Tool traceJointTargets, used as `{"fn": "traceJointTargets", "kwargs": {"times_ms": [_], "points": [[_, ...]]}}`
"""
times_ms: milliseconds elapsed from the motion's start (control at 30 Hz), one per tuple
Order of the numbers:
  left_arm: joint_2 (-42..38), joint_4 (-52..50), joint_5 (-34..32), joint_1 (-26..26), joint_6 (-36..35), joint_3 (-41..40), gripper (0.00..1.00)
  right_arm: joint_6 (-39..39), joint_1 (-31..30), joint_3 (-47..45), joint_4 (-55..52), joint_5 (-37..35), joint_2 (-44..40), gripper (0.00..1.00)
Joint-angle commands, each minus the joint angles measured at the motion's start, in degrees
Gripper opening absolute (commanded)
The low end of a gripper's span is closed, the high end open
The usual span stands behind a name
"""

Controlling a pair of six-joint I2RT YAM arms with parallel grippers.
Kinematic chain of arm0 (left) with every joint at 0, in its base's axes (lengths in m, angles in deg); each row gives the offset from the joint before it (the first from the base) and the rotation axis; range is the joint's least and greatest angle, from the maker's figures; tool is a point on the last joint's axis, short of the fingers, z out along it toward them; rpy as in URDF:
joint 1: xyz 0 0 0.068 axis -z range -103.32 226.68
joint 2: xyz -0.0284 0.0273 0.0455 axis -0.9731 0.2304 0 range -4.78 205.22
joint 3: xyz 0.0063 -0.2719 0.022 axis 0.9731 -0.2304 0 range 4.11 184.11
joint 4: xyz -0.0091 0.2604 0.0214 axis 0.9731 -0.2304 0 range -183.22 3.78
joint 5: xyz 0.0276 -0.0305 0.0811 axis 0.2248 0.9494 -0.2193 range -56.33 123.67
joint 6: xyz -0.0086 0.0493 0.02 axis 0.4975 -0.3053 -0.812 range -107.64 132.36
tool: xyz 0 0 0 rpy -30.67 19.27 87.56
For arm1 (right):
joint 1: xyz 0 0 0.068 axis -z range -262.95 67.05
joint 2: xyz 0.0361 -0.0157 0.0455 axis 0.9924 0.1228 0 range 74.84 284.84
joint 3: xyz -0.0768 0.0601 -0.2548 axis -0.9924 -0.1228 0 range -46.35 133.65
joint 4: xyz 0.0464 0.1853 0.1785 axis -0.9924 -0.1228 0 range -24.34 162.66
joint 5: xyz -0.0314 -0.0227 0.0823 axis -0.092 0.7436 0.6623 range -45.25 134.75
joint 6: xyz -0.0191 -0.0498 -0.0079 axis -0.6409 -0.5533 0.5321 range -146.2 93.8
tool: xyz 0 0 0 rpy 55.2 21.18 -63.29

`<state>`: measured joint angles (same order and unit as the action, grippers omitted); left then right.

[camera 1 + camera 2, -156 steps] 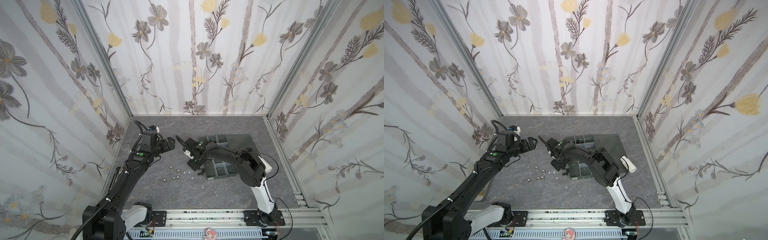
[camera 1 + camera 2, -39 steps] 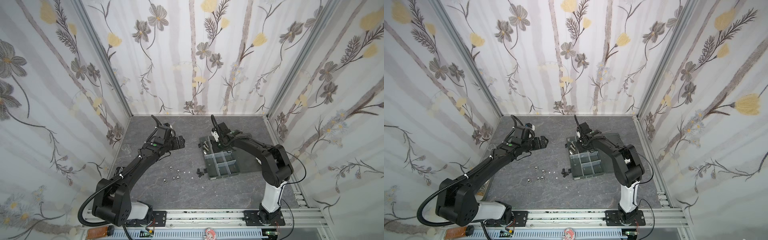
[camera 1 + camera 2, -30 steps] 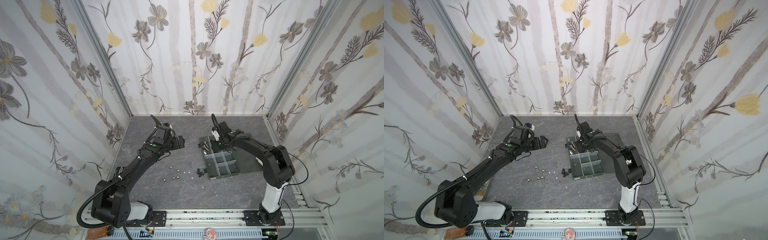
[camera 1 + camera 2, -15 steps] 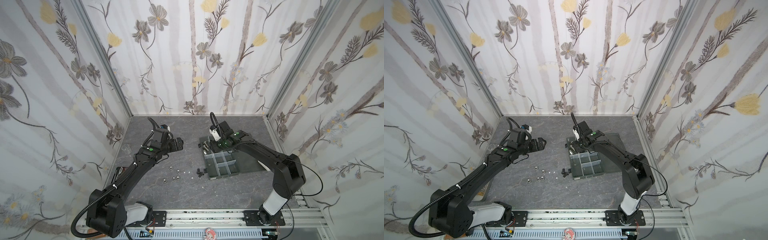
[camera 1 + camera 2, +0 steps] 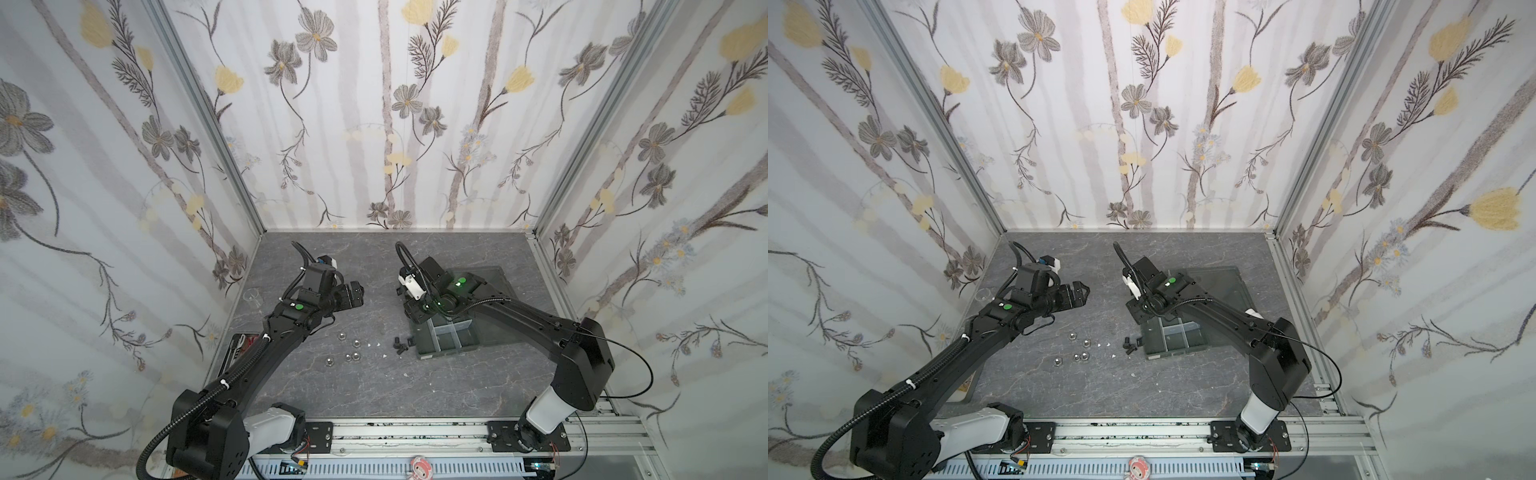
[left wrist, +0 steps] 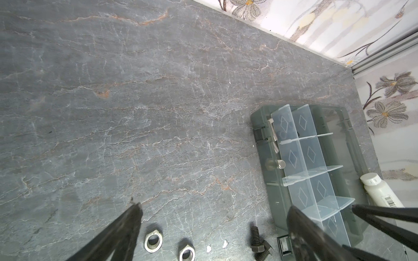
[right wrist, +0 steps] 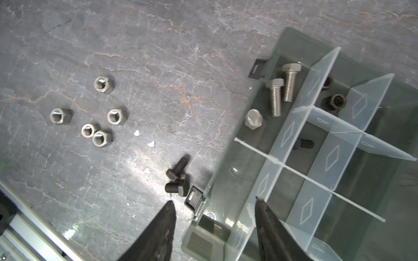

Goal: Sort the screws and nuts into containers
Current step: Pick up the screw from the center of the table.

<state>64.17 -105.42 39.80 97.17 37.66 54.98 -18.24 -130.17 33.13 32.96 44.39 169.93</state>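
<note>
Right end effector hangs over the edge of the containers. Its two fingers are partly spread and hold nothing. Just beside its tips, two black screws lie on the table, touching each other and close to the box wall. A little farther from it, inside the box, one black screw lies alone in a square. Past that, three silver screws share a corner square, and two black nuts sit in the square next to them. Farthest out to the side, five silver nuts wait in a loose bunch on the table.

A little over a second ago this end effector is low over the far end of the box. Now it is back toward the near end, close to the black screws. I think it has just let a piece go and is free to fetch another. The two black screws look like the easy next pick.

Five seconds ago it is out over the loose bits instead.

Left end effector hovers over bare table, spread wide and empty, almost where it was then.
</note>
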Motion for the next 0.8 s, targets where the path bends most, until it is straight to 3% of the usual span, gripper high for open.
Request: {"fn": "traceJointTargets", "kwargs": {"times_ms": [0, 767], "points": [[-0.13, 1.59, -1.03, -0.42, 1.71, -0.67, 1.0, 1.29, -2.41, 0.29, -0.05, 0.36, -0.13, 0.57], [-8.89, 11.64, -0.55, -5.73, 11.97, -15.89, 1.0, 5.7, -8.51, -4.25, 7.45, 1.65, 9.5, 0.51]]}}
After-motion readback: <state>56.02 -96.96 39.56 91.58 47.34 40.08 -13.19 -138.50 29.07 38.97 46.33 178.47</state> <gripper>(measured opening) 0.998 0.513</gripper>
